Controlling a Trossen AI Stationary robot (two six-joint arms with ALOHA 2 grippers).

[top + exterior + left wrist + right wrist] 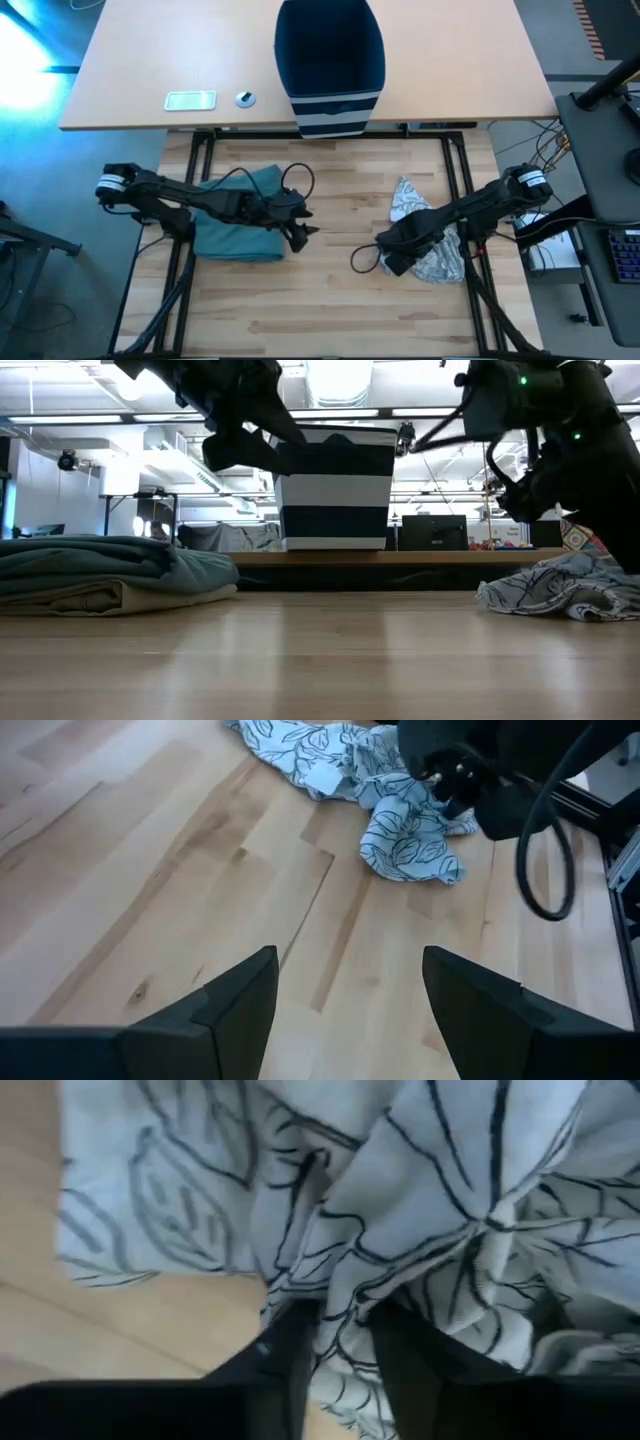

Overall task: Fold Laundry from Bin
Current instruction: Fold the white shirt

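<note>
Small white flat device [190, 100] and small round object [245, 98] on far tan tabletop [130, 60].

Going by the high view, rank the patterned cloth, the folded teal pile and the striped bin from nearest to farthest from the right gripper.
1. Patterned cloth, right under the right gripper.
2. Folded teal pile, across the table on the left side.
3. Striped bin, on the desk at the far edge.

Open-plan lab: monitors [432, 532], strip-lit ceiling [340, 412]
</note>
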